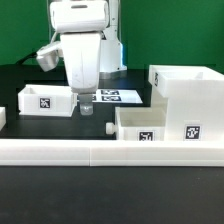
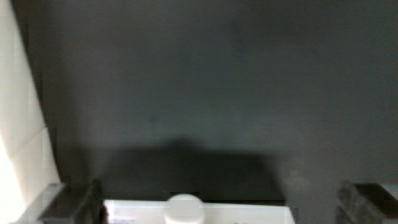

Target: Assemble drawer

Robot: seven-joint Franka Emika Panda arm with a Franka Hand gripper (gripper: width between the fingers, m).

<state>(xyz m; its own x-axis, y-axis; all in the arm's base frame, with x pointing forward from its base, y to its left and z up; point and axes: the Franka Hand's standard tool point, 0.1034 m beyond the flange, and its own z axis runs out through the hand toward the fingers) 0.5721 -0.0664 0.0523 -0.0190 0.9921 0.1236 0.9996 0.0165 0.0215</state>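
Observation:
A small white tray (image 1: 45,100) with a square tag stands at the exterior view's left, and the round knob (image 1: 87,108) of the tray in the middle right points toward it. My gripper (image 1: 86,98) hangs higher than the knob and to its left. In the wrist view the gripper (image 2: 217,207) is open, with its dark fingers (image 2: 71,205) wide apart on either side of the tray's front wall (image 2: 143,212) and knob (image 2: 183,208), not touching them. A second tray (image 1: 150,125) with tags stands in the middle right. The large boxy casing (image 1: 190,88) stands at the right.
A long low white rail (image 1: 100,150) runs across the front. The marker board (image 1: 118,97) lies flat behind the second tray. A white edge (image 2: 15,110) shows along one side of the wrist view over the dark table (image 2: 214,90).

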